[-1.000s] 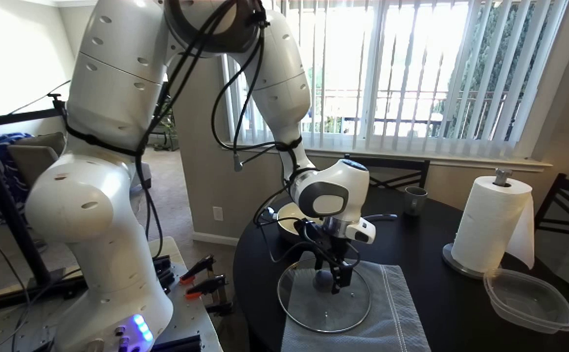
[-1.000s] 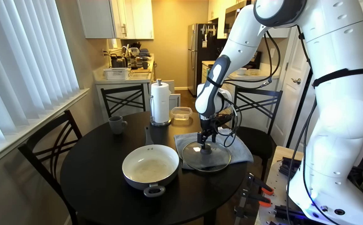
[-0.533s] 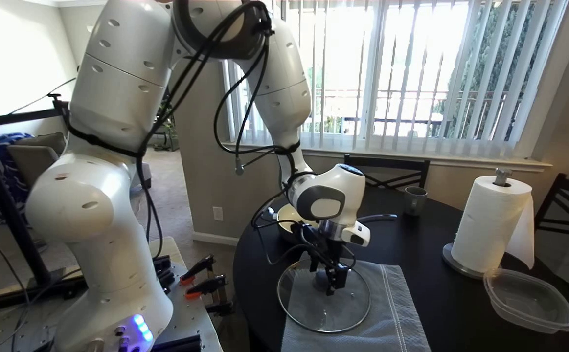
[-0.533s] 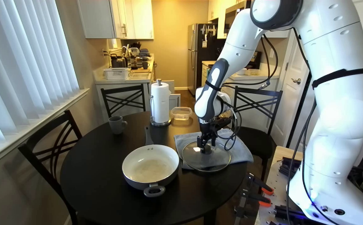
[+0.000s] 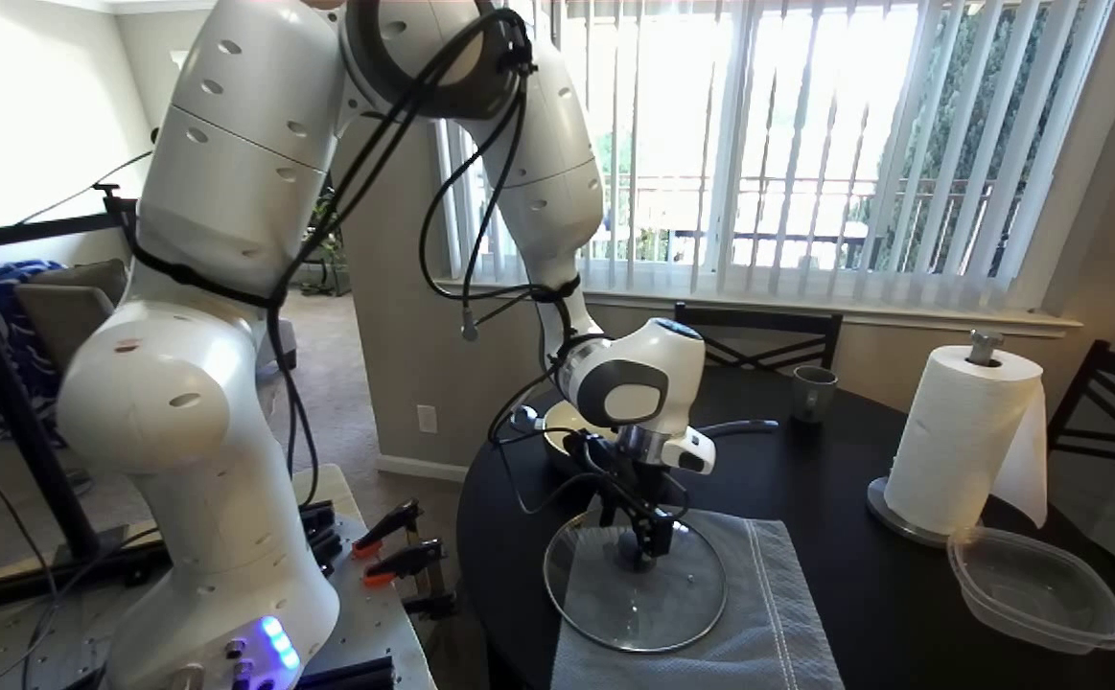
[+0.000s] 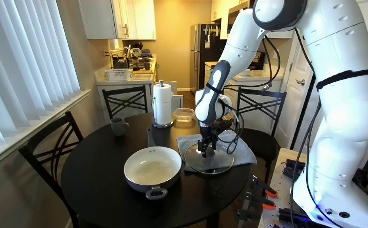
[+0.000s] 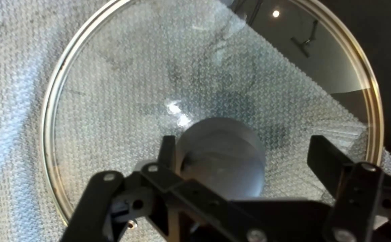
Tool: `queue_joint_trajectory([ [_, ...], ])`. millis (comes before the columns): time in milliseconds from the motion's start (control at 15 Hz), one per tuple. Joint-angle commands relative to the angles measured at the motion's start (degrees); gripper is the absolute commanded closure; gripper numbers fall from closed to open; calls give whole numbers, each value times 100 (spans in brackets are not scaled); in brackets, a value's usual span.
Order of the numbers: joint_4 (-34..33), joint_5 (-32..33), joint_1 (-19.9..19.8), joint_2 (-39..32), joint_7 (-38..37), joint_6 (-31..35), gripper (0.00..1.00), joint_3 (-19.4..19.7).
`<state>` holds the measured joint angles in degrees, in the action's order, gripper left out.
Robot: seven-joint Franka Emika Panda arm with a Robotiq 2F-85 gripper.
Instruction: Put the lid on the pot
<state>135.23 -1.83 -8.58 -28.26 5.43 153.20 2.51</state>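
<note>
The clear glass lid lies flat on the grey cloth, metal rim all round, in both exterior views and the wrist view. Its dark round knob stands up at the centre. My gripper is open with its fingers on either side of the knob. The knob is close to the left finger in the wrist view; a gap shows at the right finger. The gripper also shows in both exterior views. The pot stands uncovered beside the lid, cream-white inside; my arm partly hides it in an exterior view.
The grey cloth lies under the lid on the dark round table. The pot's long handle points toward the paper towel roll. A grey mug and a clear plastic container also stand on the table.
My gripper has come down a little around the knob and shifted slightly left in both exterior views. The lid, cloth and pot have not moved.
</note>
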Motion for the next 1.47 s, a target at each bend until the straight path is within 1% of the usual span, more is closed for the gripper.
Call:
queue_joint_trajectory([
  [0, 12, 94, 51, -27, -4, 124, 0, 97],
  [733, -48, 111, 63, -104, -32, 282, 0, 179],
  [800, -49, 107, 65, -116, -36, 304, 2, 174],
  [867, -31, 104, 85, -133, -67, 365, 26, 174],
  [933, -25, 117, 102, -141, -82, 403, 27, 186],
  [1000, -21, 118, 113, -155, -89, 445, 31, 185],
  [1067, -14, 121, 123, -162, -93, 479, 37, 188],
  [1133, -15, 123, 139, -179, -98, 512, 45, 189],
  [1200, -15, 129, 156, -186, -105, 541, 51, 199],
  [1267, -45, 141, 129, -153, -68, 484, 54, 223],
  [1400, -35, 148, 141, -135, -82, 479, 56, 232],
])
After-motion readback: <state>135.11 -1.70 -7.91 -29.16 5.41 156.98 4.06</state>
